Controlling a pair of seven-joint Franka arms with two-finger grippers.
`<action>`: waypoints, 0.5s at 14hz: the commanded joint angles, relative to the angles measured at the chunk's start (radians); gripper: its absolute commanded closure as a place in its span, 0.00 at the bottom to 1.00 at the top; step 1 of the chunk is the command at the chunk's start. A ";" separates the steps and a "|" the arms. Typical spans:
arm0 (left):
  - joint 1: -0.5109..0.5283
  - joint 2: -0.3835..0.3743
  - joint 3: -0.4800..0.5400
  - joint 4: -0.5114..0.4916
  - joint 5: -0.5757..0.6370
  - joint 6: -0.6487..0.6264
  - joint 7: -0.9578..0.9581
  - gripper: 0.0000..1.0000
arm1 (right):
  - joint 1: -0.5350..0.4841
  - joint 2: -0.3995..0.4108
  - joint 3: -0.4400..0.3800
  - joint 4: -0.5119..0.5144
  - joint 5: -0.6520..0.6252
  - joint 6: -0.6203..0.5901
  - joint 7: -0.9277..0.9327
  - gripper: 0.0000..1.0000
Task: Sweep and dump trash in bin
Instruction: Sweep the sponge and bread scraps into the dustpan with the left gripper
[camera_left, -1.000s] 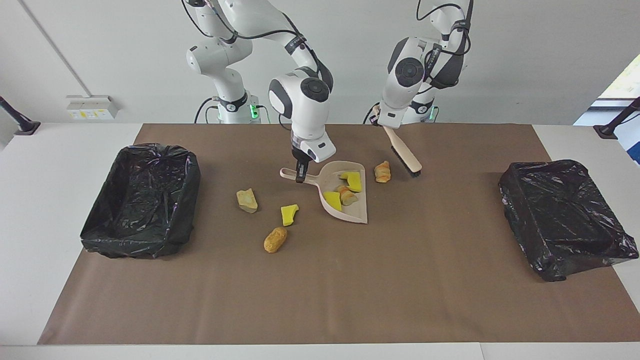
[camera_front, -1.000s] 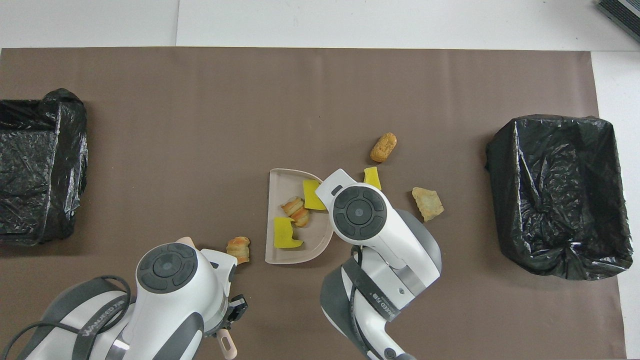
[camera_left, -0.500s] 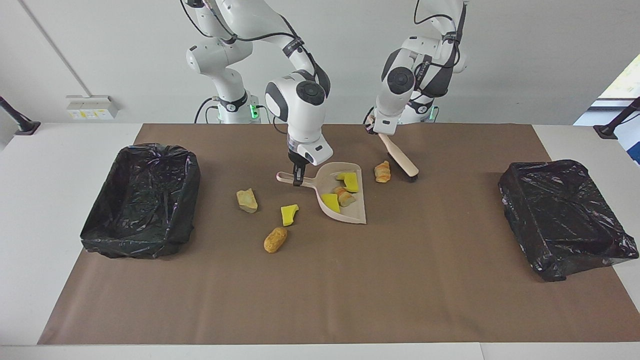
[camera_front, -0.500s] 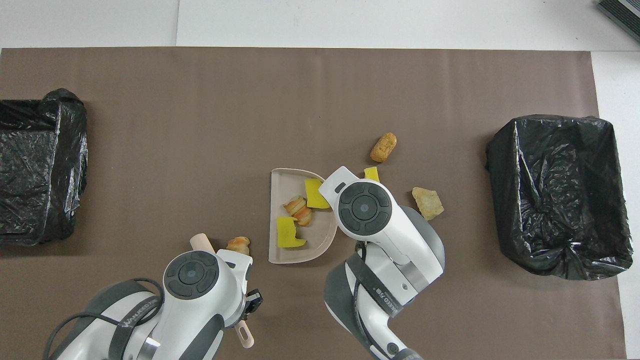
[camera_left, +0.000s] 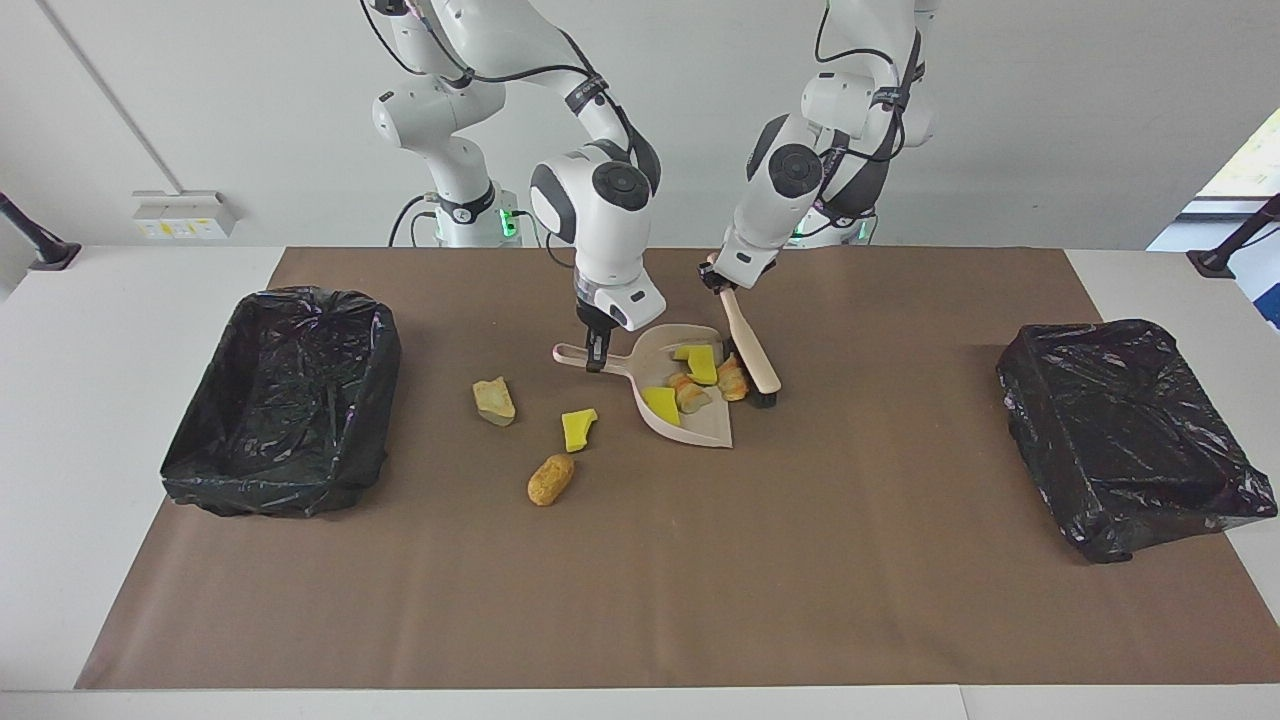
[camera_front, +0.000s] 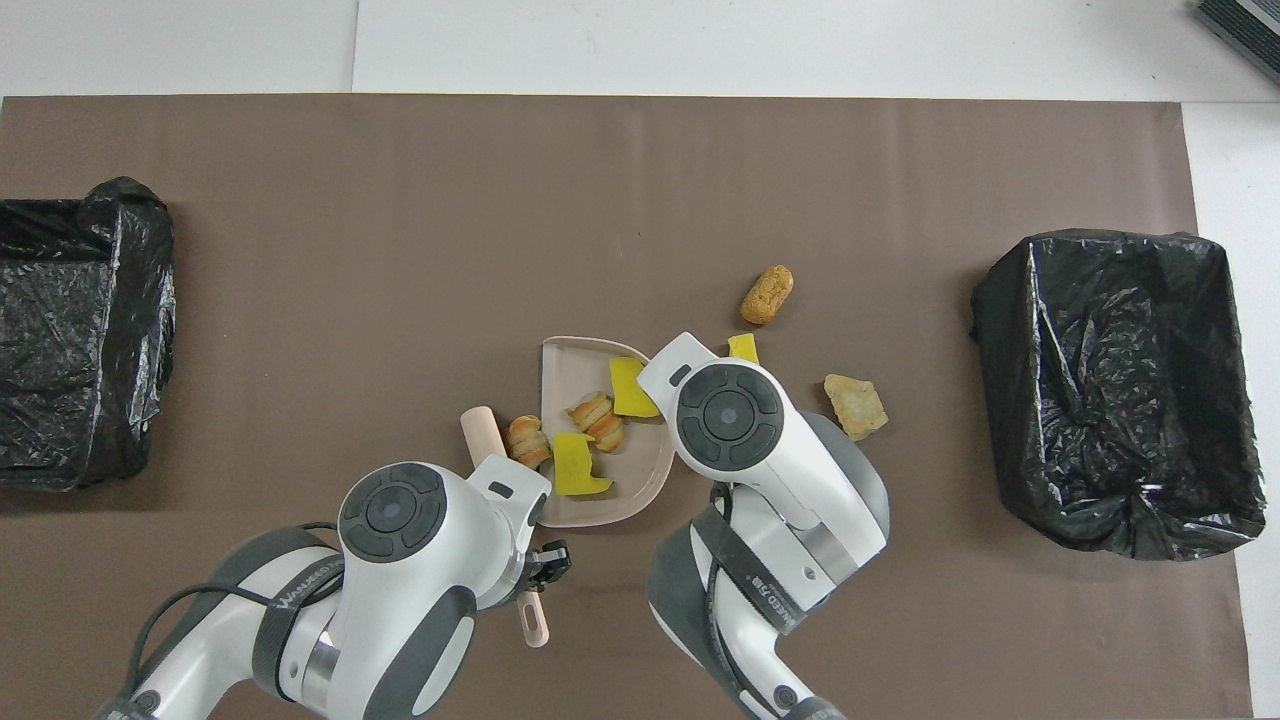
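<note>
My right gripper (camera_left: 597, 352) is shut on the handle of the pale pink dustpan (camera_left: 706, 424), which rests on the mat. In the pan lie two yellow sponge chunks (camera_left: 702, 362) (camera_left: 663, 403) and a bread piece (camera_left: 690, 392). My left gripper (camera_left: 722, 282) is shut on the beige brush (camera_left: 752, 352), whose bristles press a croissant-like piece (camera_left: 732, 378) against the pan's open edge. On the mat toward the right arm's end lie a tan scrap (camera_left: 493, 400), a yellow chunk (camera_left: 577, 428) and an orange-brown piece (camera_left: 550, 480). The overhead view shows the pan (camera_front: 572, 368) and the croissant-like piece (camera_front: 527, 440).
Two black-lined bins stand on the brown mat: one at the right arm's end (camera_left: 280, 400) and one at the left arm's end (camera_left: 1125, 435). They also show in the overhead view (camera_front: 1115, 390) (camera_front: 75, 330).
My left arm has swept the brush toward the dustpan and pushed the croissant-like piece to the pan's open edge. The right gripper and pan have shifted only slightly.
</note>
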 joint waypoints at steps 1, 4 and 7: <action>-0.023 0.052 -0.002 0.079 -0.011 0.009 0.065 1.00 | -0.011 0.006 0.007 0.002 -0.022 0.011 -0.002 1.00; -0.068 0.054 -0.012 0.104 -0.011 0.005 0.057 1.00 | -0.011 0.006 0.007 0.002 -0.022 0.011 -0.002 1.00; -0.068 0.049 -0.009 0.119 0.004 -0.061 0.051 1.00 | -0.011 0.006 0.007 0.002 -0.022 0.011 -0.002 1.00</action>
